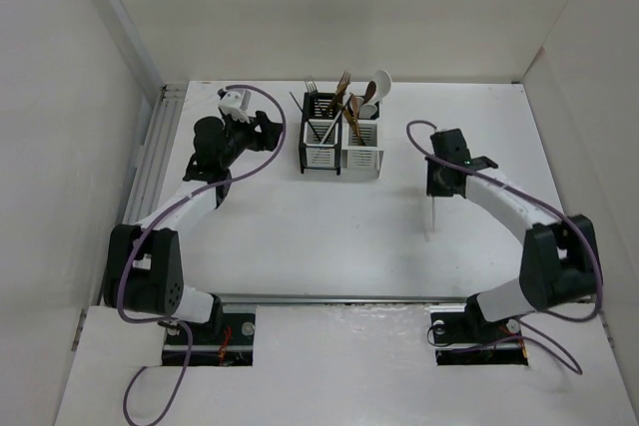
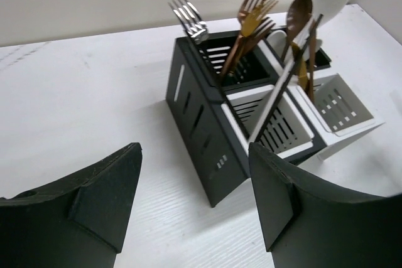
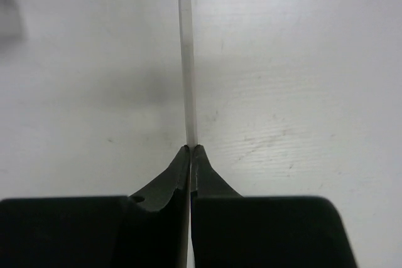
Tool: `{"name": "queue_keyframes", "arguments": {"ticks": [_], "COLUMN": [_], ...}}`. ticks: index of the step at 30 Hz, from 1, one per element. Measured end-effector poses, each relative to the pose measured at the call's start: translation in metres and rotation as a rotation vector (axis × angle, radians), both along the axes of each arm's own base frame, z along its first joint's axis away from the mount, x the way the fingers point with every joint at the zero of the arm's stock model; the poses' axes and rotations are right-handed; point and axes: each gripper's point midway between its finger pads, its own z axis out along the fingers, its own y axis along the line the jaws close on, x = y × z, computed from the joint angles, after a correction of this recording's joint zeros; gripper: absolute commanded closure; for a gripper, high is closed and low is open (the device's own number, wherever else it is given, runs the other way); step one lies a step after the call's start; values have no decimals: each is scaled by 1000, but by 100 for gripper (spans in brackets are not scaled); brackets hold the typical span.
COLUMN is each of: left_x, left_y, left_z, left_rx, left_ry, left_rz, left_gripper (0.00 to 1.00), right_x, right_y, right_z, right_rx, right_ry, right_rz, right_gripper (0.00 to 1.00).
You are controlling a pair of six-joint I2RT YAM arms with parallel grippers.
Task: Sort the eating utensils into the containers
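White chopstick (image 3: 186,61) pinched in right gripper (image 3: 190,149), long axis straight out from its tips, pointing toward near table (image 3: 301,61) edge, left gripper (image 2: 195,155) wide, empty, beside holders (image 2: 195,117)

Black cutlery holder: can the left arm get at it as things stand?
Probably yes: the left pincer stands open, facing the black cutlery holder, with only table surface showing between them.

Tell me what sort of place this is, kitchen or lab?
Probably a lab test cell, not a kitchen: bare white walls box in a white table, two arms are bolted at its near edge, and the only props are slotted cutlery holders.
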Motion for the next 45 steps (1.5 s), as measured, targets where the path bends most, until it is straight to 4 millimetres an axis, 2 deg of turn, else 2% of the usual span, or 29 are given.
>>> {"name": "queue_keyframes", "arguments": {"ticks": [3,6,8,11,13,14,15,18,21,25,28,31,38,42,45], "left_x": [-3,-10,-14,-22,-30,-32,-34,-50,-63,-72,-73,-74,-68,-67,-67], "left_y": [13,16,19,27,38,40,44,55,63,72,76,78,83,83,83], "left_z": [1,4,8,15,19,20,22,26,23,15,8,4,-8,-12,-12], "left_rx": [-1,3,10,26,44,49,59,81,101,120,128,132,139,140,139], "left_ry": [-3,-1,-2,-2,2,2,-1,-11,-6,18,39,52,86,98,98], "left_rz": [31,39,48,72,108,114,132,172,206,245,265,280,296,298,297], "left_gripper": [34,34,34,34,34,34,34,34,34,34,34,34,34,34,34], "right_x": [26,56,76,106,126,132,141,161,176,183,183,180,163,155,152], "right_y": [5,24,47,93,133,144,170,226,269,301,308,306,294,296,299], "right_z": [64,140,191,253,281,295,296,299,274,226,206,200,155,138,137], "right_rx": [17,51,91,148,199,222,251,326,362,377,383,397,393,405,423], "right_ry": [-247,-526,-706,-926,-1037,-1094,-1120,-1202,-1214,-1168,-1141,-1144,-1056,-1012,-1006], "right_rz": [-19,-6,29,114,186,206,255,353,424,482,489,482,456,454,448], "right_gripper": [100,100,100,100,100,100,100,100,100,100,100,100,100,100,80]}}
